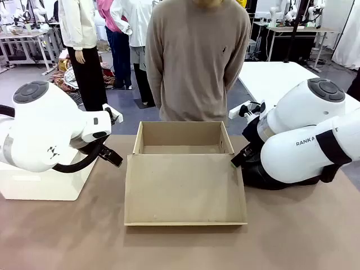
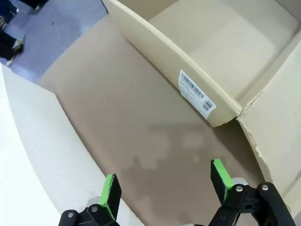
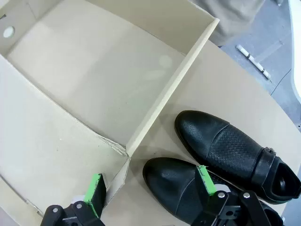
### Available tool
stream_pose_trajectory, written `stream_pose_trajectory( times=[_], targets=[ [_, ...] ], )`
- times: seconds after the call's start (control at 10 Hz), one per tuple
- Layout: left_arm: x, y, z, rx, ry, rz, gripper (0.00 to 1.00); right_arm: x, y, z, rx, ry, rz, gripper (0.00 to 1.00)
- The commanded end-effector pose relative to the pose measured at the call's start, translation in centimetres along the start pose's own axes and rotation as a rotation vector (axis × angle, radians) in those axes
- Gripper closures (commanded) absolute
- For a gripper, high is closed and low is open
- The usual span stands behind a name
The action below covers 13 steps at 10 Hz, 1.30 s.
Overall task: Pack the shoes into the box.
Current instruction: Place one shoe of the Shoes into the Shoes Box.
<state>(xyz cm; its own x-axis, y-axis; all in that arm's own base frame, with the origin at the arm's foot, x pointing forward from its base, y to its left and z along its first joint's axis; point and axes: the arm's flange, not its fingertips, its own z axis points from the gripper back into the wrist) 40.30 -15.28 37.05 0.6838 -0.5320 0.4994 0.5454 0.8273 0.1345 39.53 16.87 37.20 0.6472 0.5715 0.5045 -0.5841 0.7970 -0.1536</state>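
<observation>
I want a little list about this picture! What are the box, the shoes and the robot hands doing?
box: open, empty
lid flap: lying flat toward the robot
shoes: two black ones, side by side on the table, outside the box
left gripper: open, over bare table beside the box
right gripper: open, at the nearer shoe
person: standing behind the box

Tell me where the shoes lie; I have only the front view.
Observer: Both shoes lie on the table, outside the box, beside its end wall.
Operator: Report the right hand.
Observer: The right hand hangs open above the nearer shoe, holding nothing.
Operator: Now the left hand.
Observer: The left hand is open over bare table, near the box's barcode label.
</observation>
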Motion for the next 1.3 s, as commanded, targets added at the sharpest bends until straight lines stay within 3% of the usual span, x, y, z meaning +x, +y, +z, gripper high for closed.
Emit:
stream_pose_trajectory(
  times=[0.0, 1.2],
  targets=[
    [0.0, 0.0, 0.0, 0.0, 0.0, 0.0, 0.0, 0.0, 0.0, 0.0, 0.0, 0.0, 0.0, 0.0],
    [1.0, 0.2, 1.1, 0.017, -0.001, -0.017, 0.0, 0.5, -0.7, 1.3, 0.016, -0.024, -0.015, 0.0]
  ],
)
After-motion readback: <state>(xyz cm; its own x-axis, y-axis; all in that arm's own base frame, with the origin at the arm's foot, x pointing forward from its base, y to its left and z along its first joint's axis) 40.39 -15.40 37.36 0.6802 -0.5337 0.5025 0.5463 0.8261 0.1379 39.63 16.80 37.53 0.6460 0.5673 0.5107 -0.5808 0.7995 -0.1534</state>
